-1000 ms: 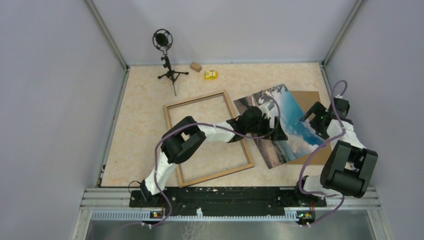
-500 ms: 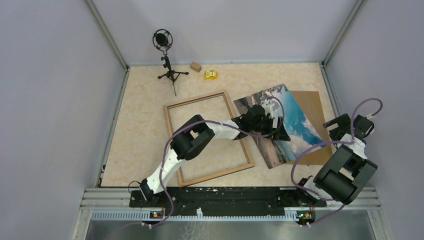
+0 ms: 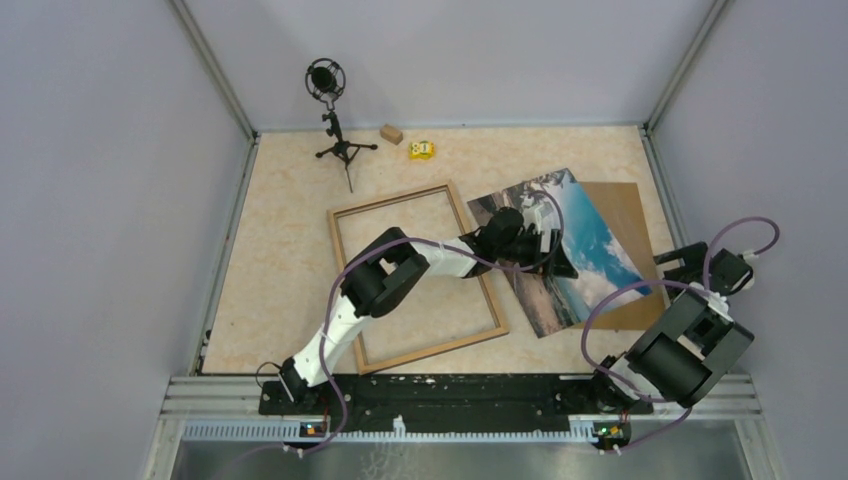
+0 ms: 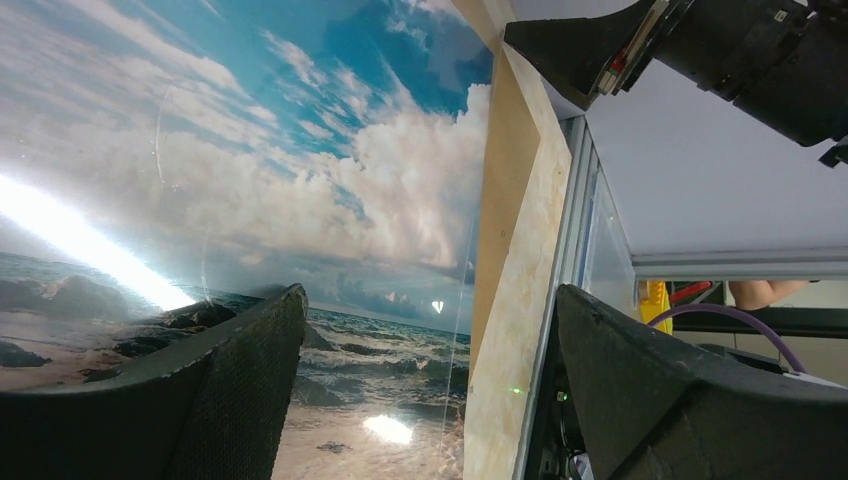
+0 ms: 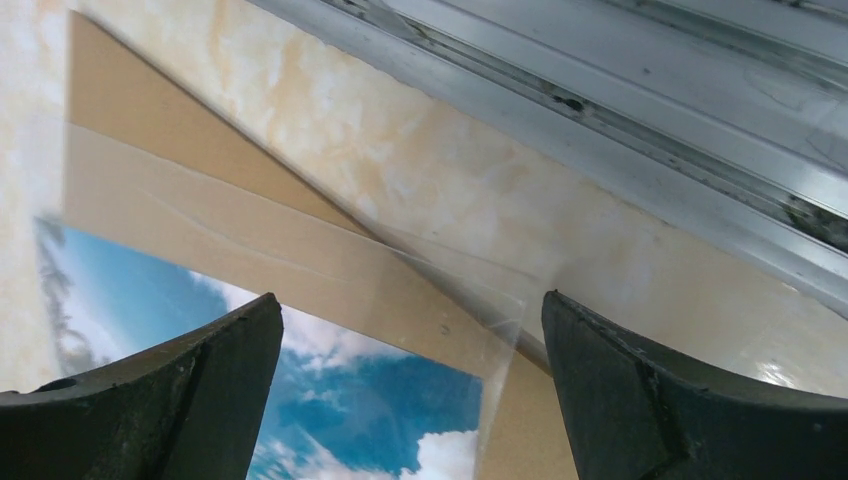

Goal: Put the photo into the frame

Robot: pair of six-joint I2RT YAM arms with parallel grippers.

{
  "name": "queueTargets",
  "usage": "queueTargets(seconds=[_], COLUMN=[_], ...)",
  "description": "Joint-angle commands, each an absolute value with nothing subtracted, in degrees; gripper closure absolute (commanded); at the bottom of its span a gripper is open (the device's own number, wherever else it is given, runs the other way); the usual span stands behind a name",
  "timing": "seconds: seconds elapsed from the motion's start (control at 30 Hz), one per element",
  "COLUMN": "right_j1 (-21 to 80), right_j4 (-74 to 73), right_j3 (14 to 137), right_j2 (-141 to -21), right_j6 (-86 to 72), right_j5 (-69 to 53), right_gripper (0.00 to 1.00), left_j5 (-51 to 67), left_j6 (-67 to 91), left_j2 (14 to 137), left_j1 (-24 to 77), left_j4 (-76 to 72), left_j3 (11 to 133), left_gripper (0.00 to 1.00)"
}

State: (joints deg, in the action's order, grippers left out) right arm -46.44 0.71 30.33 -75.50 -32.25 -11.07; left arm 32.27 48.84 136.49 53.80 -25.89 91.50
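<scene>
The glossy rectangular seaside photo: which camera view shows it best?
Top external: the photo lies nearly whole there. Left wrist shows only clouds and sea close up; right wrist, only a sky corner.

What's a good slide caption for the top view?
Left gripper open over the photo; the frame lies alongside, not yet filled.

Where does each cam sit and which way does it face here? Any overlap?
Top: fixed above and behind the bases, looking down on the table, frame, photo and board; both arms show whole.
Left wrist: low over the photo, facing the table's right edge; the open left hand's two fingers show.
Right wrist: at the right edge, looking down on the board corner and metal rail; the open right hand's fingers show.
Shared: both wrist views catch the photo's sky lying on the board.
</scene>
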Motion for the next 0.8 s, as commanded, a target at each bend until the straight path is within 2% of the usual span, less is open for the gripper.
queueTargets(seconds=[0.0, 0.47, 0.77], right_j1=[-48.16, -49.92, -50.05], right_j4=[8.09, 13.03, 19.02], right_j3=[28.42, 25.74, 23.92], right_j2=[-77.02, -71.03, -71.84], right_j6=[-34.47, -34.69, -34.69], right_j5=[-18.37, -20.4, -20.4], right_gripper=[0.01, 0.01, 0.01], left_j5=[32.41, 31.85, 31.55], left_j6=[49.13, 49.23, 49.22], left_j2=[138.65, 137.91, 137.29], left_j1=[53.09, 53.09, 53.09], left_j4=[-26.59, -28.97, -30.35], left_j3=[89.76, 88.05, 86.63], left_gripper=[0.02, 0.02, 0.02])
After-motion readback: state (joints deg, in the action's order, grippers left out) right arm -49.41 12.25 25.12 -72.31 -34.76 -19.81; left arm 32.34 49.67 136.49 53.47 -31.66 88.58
